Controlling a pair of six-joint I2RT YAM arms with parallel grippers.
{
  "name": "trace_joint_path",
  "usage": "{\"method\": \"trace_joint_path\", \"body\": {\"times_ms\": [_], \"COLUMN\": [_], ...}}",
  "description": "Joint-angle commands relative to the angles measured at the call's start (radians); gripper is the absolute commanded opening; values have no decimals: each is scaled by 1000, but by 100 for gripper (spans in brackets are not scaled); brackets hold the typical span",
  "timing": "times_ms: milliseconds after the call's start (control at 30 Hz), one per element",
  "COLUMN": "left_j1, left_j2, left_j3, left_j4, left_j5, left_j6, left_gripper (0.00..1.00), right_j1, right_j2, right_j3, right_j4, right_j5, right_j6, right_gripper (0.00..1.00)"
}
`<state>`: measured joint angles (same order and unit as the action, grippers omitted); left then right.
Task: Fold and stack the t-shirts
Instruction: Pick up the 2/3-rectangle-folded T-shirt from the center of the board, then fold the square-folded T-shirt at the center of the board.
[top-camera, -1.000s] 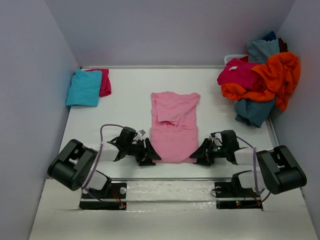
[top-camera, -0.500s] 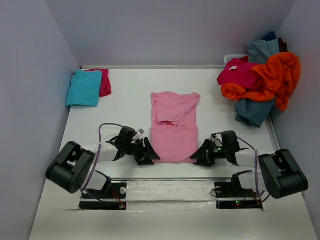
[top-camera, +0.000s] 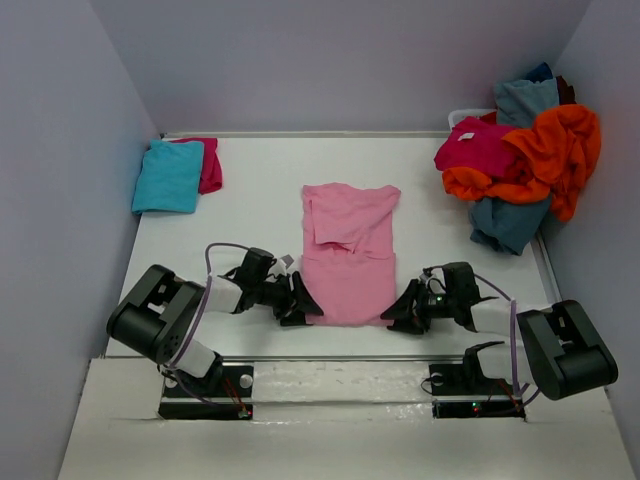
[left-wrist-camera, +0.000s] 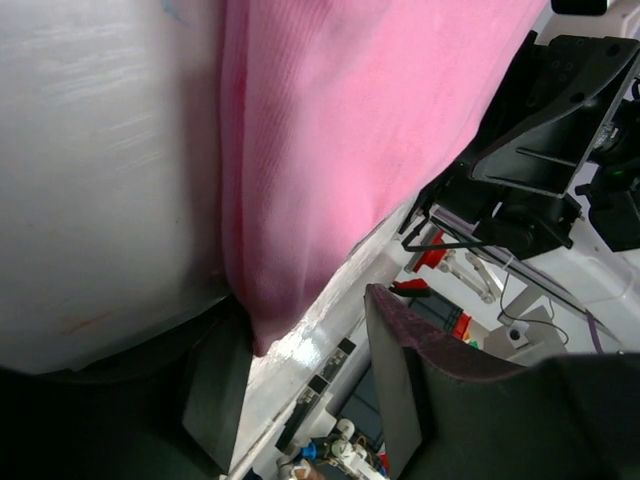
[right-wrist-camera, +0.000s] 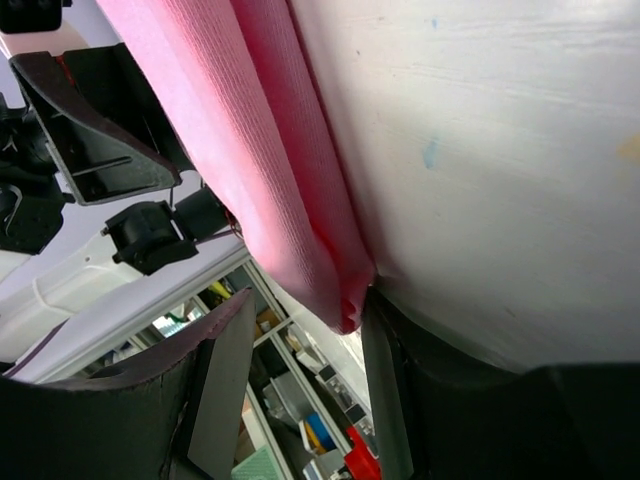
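The left gripper (top-camera: 299, 304) has its jaws parted. In its wrist view the near-left corner of the light pink t-shirt (top-camera: 348, 262) hangs into the gap, close against one finger (left-wrist-camera: 212, 395) and clear of the other, so nothing is pinched yet. The right gripper (top-camera: 403, 312) is open too. Its wrist view shows the near-right corner of the same shirt butting up against one finger (right-wrist-camera: 388, 372), with open space across to the opposite finger. I cannot tell whether either lower finger is actually under the cloth.

Outward from the claws, the shirt lies inboard of each one and runs forward, away from the fingertips. Its long axis points from the near hem between the two claws towards the far collar end, square to the line joining them. Each arm is nearest its own corner, and neither is better placed for the other's.

The coming move appears to depend on this: with both corners taken, the hem would be carried straight ahead along that axis.

Well beyond, on the table (top-camera: 250, 215), a turquoise shirt (top-camera: 168, 176) lies over a magenta one (top-camera: 210, 166) far ahead and outboard of the left claw. A loose heap with an orange shirt (top-camera: 562, 148) sits far ahead and outboard of the right claw.
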<state>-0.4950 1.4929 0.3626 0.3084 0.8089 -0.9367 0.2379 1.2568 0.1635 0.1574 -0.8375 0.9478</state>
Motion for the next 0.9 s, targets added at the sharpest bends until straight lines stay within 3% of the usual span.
{"method": "trace_joint_path", "body": {"times_ms": [0, 100, 267, 433, 467, 533, 700, 867], "left_j1": [6, 6, 6, 6, 6, 6, 6, -7], "left_j2": [47, 20, -26, -29, -31, -45, -115, -201], "left_j3": [-45, -63, -65, -42, -39, -21, 22, 79], "left_j4": [-88, -88, -109, -120, -126, -141, -238, -336], "left_j5": [-198, -195, -203, -208, -211, -226, -270, -295], "left_j6": [90, 78, 76, 90, 93, 111, 145, 174], "left_gripper": [57, 44, 32, 6, 6, 6, 6, 6], "right_j1": [11, 11, 11, 11, 11, 11, 11, 11], "right_j2": [1, -7, -17, -16, -19, -30, -88, -175], "right_j3": [-25, -27, -19, -4, 2, 16, 54, 143], "right_j4": [-47, -52, -59, -70, -79, -102, -157, -335], "right_j5": [72, 74, 83, 80, 80, 87, 95, 109], "right_j6": [-37, -35, -32, -41, -44, -55, -76, -150], "right_gripper": [52, 46, 32, 19, 12, 7, 7, 7]}}
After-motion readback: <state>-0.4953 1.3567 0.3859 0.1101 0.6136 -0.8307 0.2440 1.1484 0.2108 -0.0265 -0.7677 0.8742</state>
